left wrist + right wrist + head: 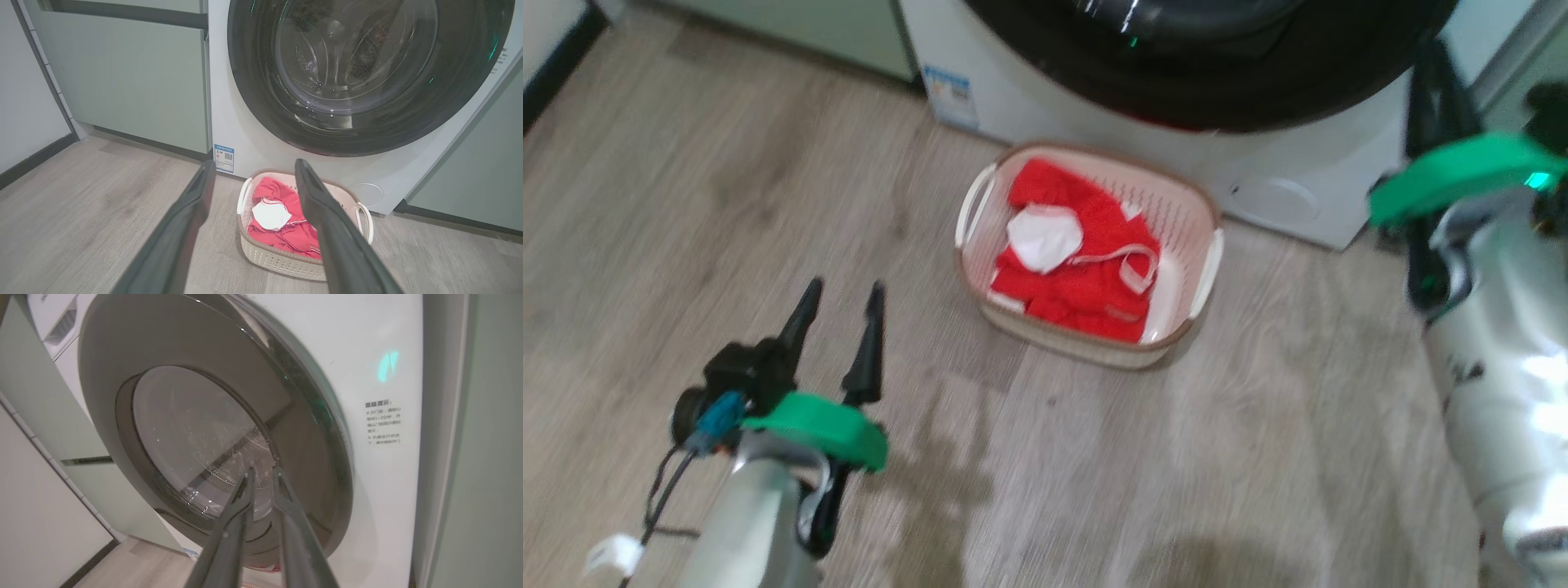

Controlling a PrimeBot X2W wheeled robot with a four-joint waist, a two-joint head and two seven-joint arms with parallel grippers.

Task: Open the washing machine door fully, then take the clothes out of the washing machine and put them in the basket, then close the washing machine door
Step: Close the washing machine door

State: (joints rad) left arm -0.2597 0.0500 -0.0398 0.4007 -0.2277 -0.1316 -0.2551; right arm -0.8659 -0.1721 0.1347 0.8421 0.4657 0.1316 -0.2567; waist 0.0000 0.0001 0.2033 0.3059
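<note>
- Right wrist view: the right claw rises from the bottom middle of the frame. Its two long dark fingers are only a sliver apart with nothing between them, so it is narrow and empty.
- Straight beyond those fingertips, across the centre of the frame, is the large round glossy black-rimmed washing machine door with its clear bulging window. The tips look close to the window, but I cannot tell whether they touch it.
- The door appears to lie flat against the front of the big white front-loading washing machine. No gap shows along its right edge here. In the left wrist view the rim also sits flush in the upper half of the frame. Whether the latch has caught cannot be seen.
- In the head view, the bright red fabric clothes with white trim lie inside the small cream perforated plastic basket. The basket stands on the grey wood-look floor at frame centre, just below the machine.
- The left claw, at lower left of the head view, is spread wide and empty over the floor, well apart from both basket and door.
- My judgement is that only the door step is open to doubt. The right arm is much the nearer one, and the door lies dead ahead along its fingers' long axis. A last press would therefore go straight forward, and a retreat straight back.
</note>
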